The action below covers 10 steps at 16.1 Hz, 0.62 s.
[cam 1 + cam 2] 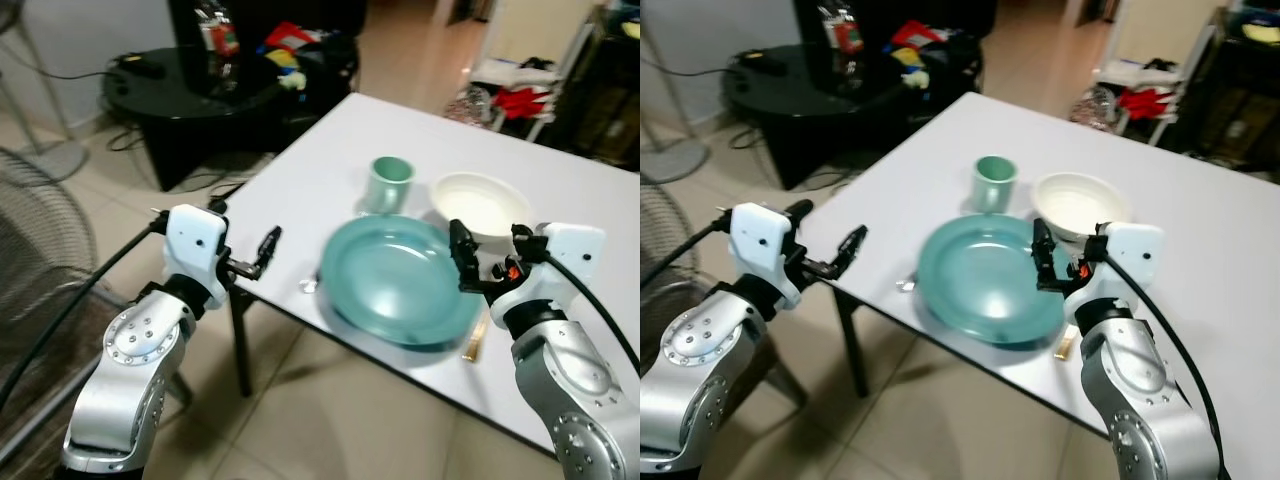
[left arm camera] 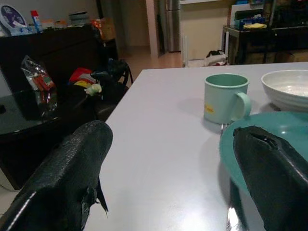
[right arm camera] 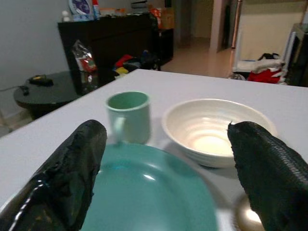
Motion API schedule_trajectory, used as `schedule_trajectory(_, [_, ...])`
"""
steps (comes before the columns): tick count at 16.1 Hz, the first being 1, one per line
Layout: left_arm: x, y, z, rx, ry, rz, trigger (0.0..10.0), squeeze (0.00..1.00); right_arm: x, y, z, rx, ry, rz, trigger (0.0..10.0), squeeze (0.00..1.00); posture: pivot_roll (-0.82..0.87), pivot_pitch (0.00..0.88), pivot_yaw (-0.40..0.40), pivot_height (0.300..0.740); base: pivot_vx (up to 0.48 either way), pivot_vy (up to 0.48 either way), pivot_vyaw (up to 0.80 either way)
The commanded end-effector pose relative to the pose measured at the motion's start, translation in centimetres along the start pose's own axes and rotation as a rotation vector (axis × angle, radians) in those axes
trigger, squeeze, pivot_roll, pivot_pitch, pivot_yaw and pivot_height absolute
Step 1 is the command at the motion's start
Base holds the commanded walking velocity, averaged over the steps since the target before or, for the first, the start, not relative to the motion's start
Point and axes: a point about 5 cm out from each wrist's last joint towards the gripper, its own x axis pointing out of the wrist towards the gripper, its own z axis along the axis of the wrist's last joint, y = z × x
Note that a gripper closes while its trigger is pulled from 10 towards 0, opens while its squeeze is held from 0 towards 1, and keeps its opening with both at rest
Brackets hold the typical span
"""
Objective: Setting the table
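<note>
On the white table (image 1: 570, 170) a large teal plate (image 1: 400, 280) lies near the front edge. Behind it stand a teal mug (image 1: 390, 183) and a white bowl (image 1: 483, 205). A silver utensil (image 1: 308, 286) peeks out at the plate's left rim, and a golden utensil (image 1: 473, 344) lies at its right rim. My left gripper (image 1: 262, 252) hovers open at the table's left corner, empty, with the mug (image 2: 225, 97) ahead of it. My right gripper (image 1: 490, 256) is open and empty over the plate's right edge, facing the bowl (image 3: 216, 129).
A black round side table (image 1: 190, 95) with a snack bag (image 1: 218, 40) and clutter stands to the far left. A fan grille (image 1: 40, 250) is on the left. Red cloth on a white rack (image 1: 520, 100) sits behind the table. Tiled floor lies below the front edge.
</note>
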Motion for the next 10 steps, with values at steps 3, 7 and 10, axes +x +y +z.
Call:
schedule_trajectory(3, [-0.2,0.0,0.3,-0.001,-0.006,0.021,10.0,0.0,-0.5,0.2,-0.6,-0.035,-0.011,0.031,10.0,1.0,-0.01,0.026,-0.04,0.74,0.0,-0.43,0.0])
schedule_trajectory(7, [-0.1,0.1,0.1,-0.022,0.003,0.044,10.0,0.0,-0.4,0.9,-0.6,-0.124,-0.021,0.054,10.0,1.0,-0.02,0.029,-0.037,0.74,0.0,-0.215,0.2])
schedule_trajectory(10, [0.0,-0.1,0.4,-0.024,-0.012,0.039,10.0,0.0,-0.3,1.1,-0.2,-0.09,-0.051,0.086,10.0,1.0,-0.02,0.025,-0.039,0.74,0.0,0.0,0.8])
